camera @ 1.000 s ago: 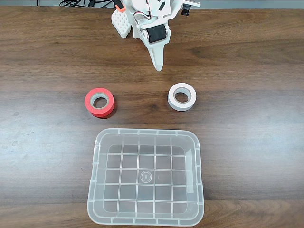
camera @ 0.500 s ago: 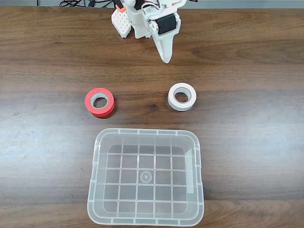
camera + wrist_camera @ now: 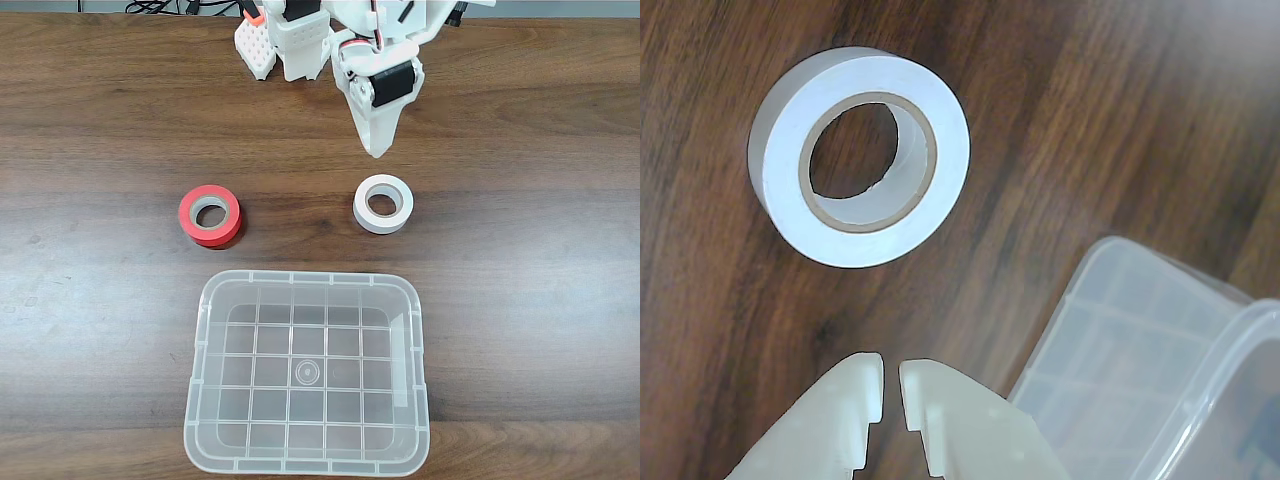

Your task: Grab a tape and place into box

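The white tape (image 3: 401,214) lies flat on the wooden table, right of centre in the fixed view, hollow core facing up. My gripper (image 3: 377,150) hangs just behind it, its white fingers pointing down toward the roll and apart from it. In the wrist view the tape (image 3: 952,150) sits at upper left, and my gripper (image 3: 891,368) shows at the bottom edge with its fingertips almost touching and nothing between them. The clear box (image 3: 305,278) stands at the front of the table with nothing in it; one corner of the box (image 3: 1160,330) enters the wrist view at lower right.
A red-orange roll (image 3: 190,216) with a grey core lies left of the white tape, behind the box's left corner. The arm's white base (image 3: 258,45) stands at the table's far edge. Bare wood surrounds the rolls.
The gripper has swung to the right and come forward, so its tip now hangs right behind the white tape. The rolls and the box have not moved.
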